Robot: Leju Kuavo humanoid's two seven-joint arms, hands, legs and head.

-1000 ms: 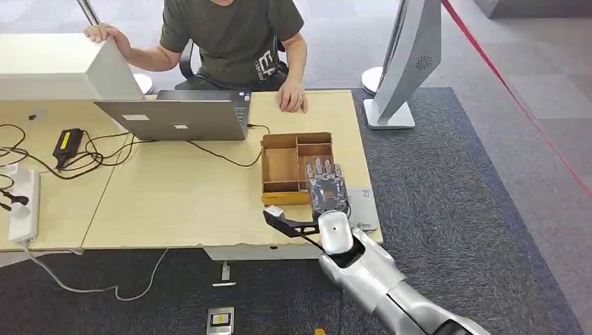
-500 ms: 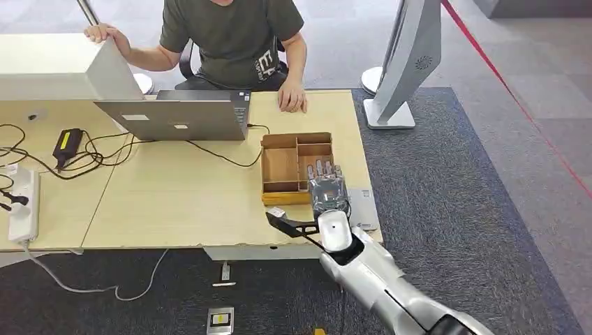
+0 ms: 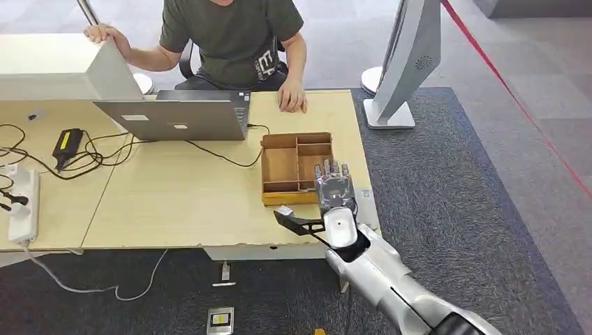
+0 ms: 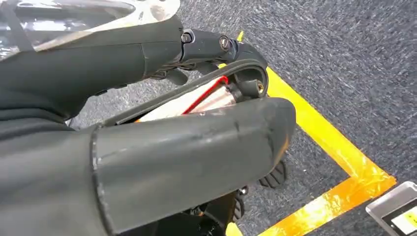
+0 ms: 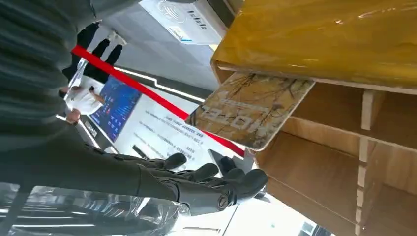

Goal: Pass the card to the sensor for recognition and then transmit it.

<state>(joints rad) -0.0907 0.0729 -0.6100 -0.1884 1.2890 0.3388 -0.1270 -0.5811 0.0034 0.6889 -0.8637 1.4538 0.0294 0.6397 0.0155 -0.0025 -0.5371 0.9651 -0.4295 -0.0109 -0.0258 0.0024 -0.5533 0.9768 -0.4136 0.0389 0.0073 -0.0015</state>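
A card [image 5: 251, 110] with a yellow-brown print leans out of a compartment of the wooden tray [image 3: 280, 167] on the table. My right hand [image 3: 334, 192] hovers over the tray's near right corner, fingers stretched forward and thumb out to the side. In the right wrist view its dark fingers [image 5: 211, 182] are spread and apart from the card, holding nothing. A flat grey sensor [image 3: 364, 202] lies at the table's right edge beside the tray, partly under my hand. My left hand [image 4: 187, 123] hangs over the carpet with nothing in it.
A person [image 3: 230, 35] sits at the far side, one hand [image 3: 292, 98] resting on the table. A laptop [image 3: 174, 118], cables, a charger [image 3: 66, 143] and a power strip [image 3: 24, 206] lie to the left. A white stand [image 3: 405, 63] rises at the right.
My right hand and forearm have shifted a little to the right and slightly forward over the tray's corner. The tray and the person have not moved.
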